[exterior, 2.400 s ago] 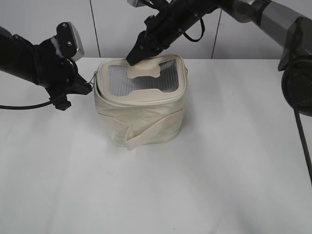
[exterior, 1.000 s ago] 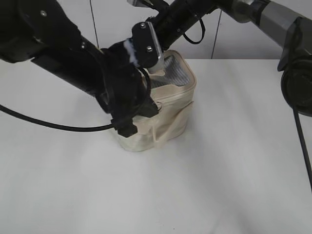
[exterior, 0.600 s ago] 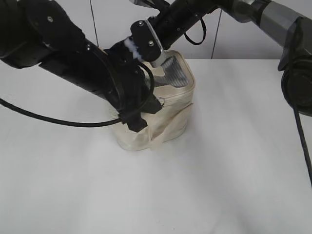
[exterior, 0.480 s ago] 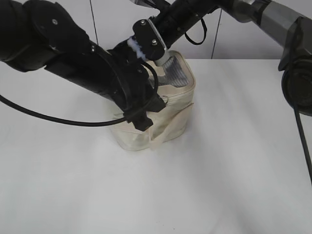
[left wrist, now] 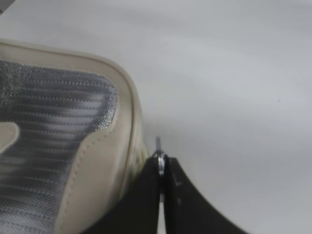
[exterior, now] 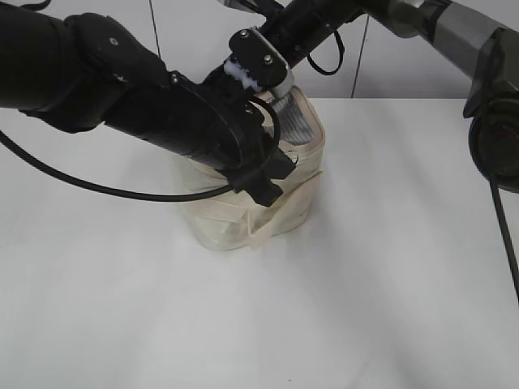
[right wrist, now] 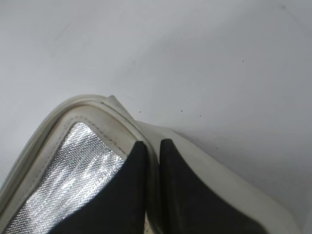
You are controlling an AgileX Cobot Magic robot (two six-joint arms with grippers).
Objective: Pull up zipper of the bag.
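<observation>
The cream bag (exterior: 293,212) stands mid-table, its lid with grey mesh (exterior: 297,121) partly hidden by my left arm. In the left wrist view my left gripper (left wrist: 160,165) is shut on the zipper's silver ring pull (left wrist: 159,155), just off the right corner of the bag's lid (left wrist: 87,161). In the exterior view that gripper (exterior: 274,174) sits at the bag's front right corner. My right gripper (right wrist: 152,148) is shut on the rim of the bag's lid (right wrist: 112,122) at the back, one finger on the mesh side and one outside.
The bag's flat cream strap (exterior: 272,223) hangs across its front. White table (exterior: 389,284) lies all around the bag. A black cable (exterior: 97,188) trails from the left arm across the table's left side. A white wall stands behind.
My left arm has swept from the bag's left side round its front to the right corner, holding the ring pull. The bag has been tugged and squashed to the right. The right gripper stays on the back rim.
</observation>
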